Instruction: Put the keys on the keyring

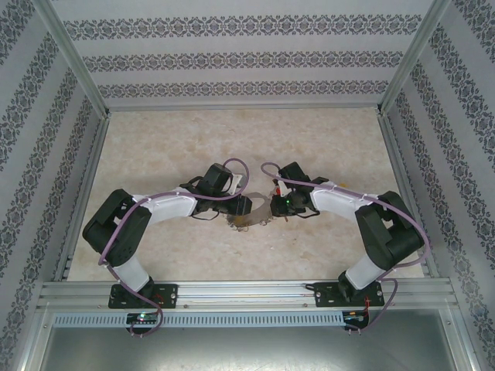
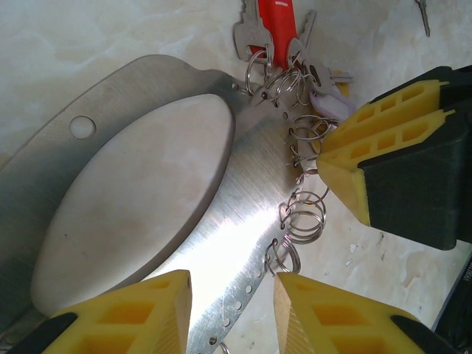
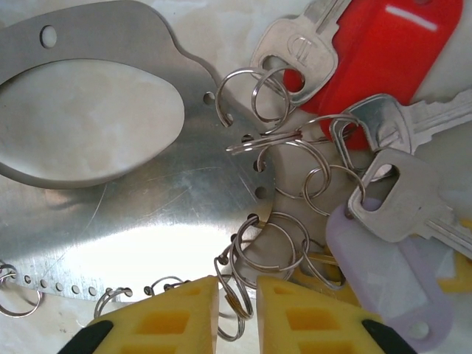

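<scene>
"Right wrist view, where's the keyring (image 3: 317, 181)?"
"Frame centre, 3 o'clock of the steel plate (image 3: 169, 199): linked split rings hooked through its edge holes. Right end effector (image 3: 237, 287) at 6 o'clock, closing on one loop."
"Left end effector (image 2: 233, 284)?"
"Half apart, straddling the plate's edge. Gripping or not, can't tell."
"Doing it well?"
"Guess: pin plate to desk (image 2: 88, 37), hold that loop steady, feed a key's hole into the split."
"Counts?"
"Three silver keys (image 3: 299, 44) at 2 o'clock, one loose key (image 2: 422, 15) apart; one red tag (image 3: 383, 44), one lilac tag (image 3: 383, 280), one plate. Rings too tangled to count."
</scene>
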You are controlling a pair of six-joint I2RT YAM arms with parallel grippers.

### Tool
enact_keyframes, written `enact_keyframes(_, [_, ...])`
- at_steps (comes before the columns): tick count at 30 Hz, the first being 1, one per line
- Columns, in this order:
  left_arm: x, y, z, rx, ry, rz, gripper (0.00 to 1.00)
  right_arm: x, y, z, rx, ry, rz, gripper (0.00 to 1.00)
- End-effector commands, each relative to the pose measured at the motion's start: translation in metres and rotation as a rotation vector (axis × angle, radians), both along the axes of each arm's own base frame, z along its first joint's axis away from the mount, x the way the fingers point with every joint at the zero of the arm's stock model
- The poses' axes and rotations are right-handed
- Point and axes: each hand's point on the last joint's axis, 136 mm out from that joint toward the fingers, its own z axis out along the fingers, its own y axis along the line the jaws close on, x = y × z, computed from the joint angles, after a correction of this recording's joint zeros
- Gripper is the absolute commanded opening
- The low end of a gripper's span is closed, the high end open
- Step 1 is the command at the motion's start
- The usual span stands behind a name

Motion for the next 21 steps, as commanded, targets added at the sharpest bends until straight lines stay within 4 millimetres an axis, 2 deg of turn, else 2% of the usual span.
enact_keyframes(1, [-0.001, -0.004, 0.011, -0.028, -0.03, -0.008, 0.35, 0.007, 0.002, 0.002, 0.003, -0.003, 0.014, 0.2])
enact_keyframes(13, [-0.003, -0.002, 0.013, -0.026, -0.033, -0.007, 0.34, 0.005, 0.005, 0.008, -0.001, -0.024, 0.045, 0.03])
enact_keyframes(16, [-0.004, -0.001, 0.016, -0.03, -0.036, -0.008, 0.34, 0.005, 0.011, 0.023, 0.03, -0.076, 0.077, 0.0])
enact_keyframes(21, [-0.007, 0.008, 0.033, -0.026, -0.08, -0.021, 0.32, 0.001, 0.03, 0.069, 0.107, -0.272, 0.198, 0.0])
